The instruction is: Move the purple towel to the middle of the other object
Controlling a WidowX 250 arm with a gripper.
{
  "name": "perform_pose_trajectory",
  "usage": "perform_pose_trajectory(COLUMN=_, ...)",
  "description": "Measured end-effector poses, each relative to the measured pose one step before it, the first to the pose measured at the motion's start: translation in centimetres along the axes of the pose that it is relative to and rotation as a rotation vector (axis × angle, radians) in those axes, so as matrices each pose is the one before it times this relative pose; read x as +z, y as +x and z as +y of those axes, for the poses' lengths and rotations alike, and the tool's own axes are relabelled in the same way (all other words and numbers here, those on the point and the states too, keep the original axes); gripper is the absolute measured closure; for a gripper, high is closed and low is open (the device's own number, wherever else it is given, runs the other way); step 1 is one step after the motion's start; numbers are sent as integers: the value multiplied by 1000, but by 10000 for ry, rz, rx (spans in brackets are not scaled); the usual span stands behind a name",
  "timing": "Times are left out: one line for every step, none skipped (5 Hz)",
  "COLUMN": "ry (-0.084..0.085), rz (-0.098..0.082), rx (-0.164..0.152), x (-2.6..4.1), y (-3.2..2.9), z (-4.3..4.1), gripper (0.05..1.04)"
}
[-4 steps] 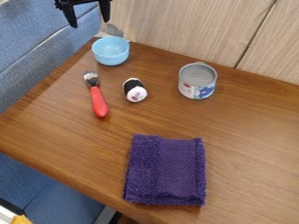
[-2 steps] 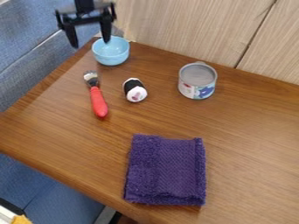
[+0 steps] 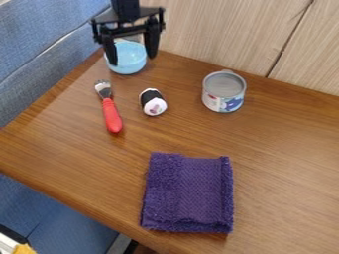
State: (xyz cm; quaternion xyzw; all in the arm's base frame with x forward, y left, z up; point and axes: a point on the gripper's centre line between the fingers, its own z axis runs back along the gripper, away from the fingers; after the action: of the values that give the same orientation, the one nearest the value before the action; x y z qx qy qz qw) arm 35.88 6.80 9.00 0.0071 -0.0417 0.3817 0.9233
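Runs left to right from fork (image 3: 111, 115) past toy (image 3: 153, 102) to can (image 3: 224, 94), behind towel (image 3: 189, 193) on table (image 3: 281, 163). Has bowl (image 3: 130, 60) behind fork.

A folded purple towel (image 3: 188, 193), a fork (image 3: 111, 113), a bowl (image 3: 130, 62) and a can (image 3: 224, 94) are carried by the wooden surface (image 3: 285, 163); the end effector (image 3: 133, 59) is held open.

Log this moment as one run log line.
gripper: open, empty, by blue bowl | purple towel: folded, near table edge, not yet held | fork, can: on table
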Motion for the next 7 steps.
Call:
perform_pose_trajectory(ry=28, rz=362, rx=-318, x=-327, y=-6254, z=-1260, gripper=83)
perform_pose_trajectory(ry=-6, rz=77, rx=630, x=-791, y=-3784, z=951, gripper=83)
perform_pose_trajectory(ry=78, rz=188, rx=-528, x=-1128, y=-4868, z=-69, gripper=83)
perform_pose_trajectory(ry=-40, rz=-60, rx=140, x=90, y=-2113, z=1177, gripper=83)
perform_pose_trajectory(ry=-26, rz=-81, rx=-360, x=-211, y=-2402, z=-209, gripper=83)
perform_pose_trajectory(ry=-135, rz=-100, rx=-246, x=-609, y=-878, z=-634, gripper=83)
perform_pose_trajectory(ry=342, rz=-46, rx=24, x=-1809, y=28, z=-200, gripper=83)
